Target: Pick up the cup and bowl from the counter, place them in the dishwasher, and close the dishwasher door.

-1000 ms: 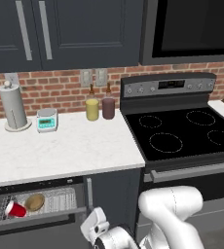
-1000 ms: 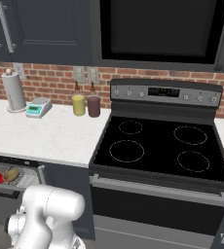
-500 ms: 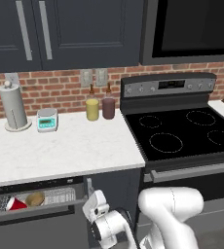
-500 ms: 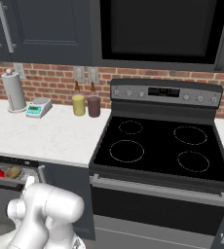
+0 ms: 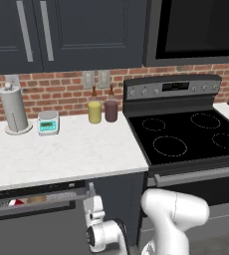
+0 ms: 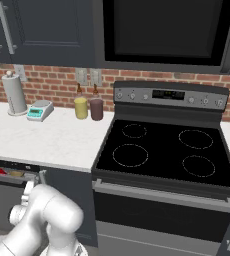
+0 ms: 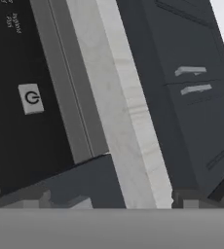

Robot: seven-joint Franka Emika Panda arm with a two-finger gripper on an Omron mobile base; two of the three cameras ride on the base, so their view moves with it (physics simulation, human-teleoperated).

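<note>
The dishwasher door (image 5: 34,226), a flat dark panel at the lower left of the left base view, is tipped up nearly shut, leaving a thin gap under the worktop (image 5: 61,154). In that gap a sliver of the red cup (image 5: 16,202) and the brown bowl (image 5: 37,199) shows on the rack. The door looks stiff, hinged and fairly heavy, more a thing to push than to grasp; I judge the flat outer face near its top edge is the best spot to press. The pincer (image 5: 90,195) sits at the door's upper right corner, against that top edge; I cannot tell how wide it stands.

On the worktop, well clear of the door, stand a paper towel roll (image 5: 14,108), a small scale (image 5: 48,122), a yellow jar (image 5: 94,111) and a maroon jar (image 5: 110,110). The stove (image 5: 186,137) lies to the right. Nothing seems to block the door's swing.
</note>
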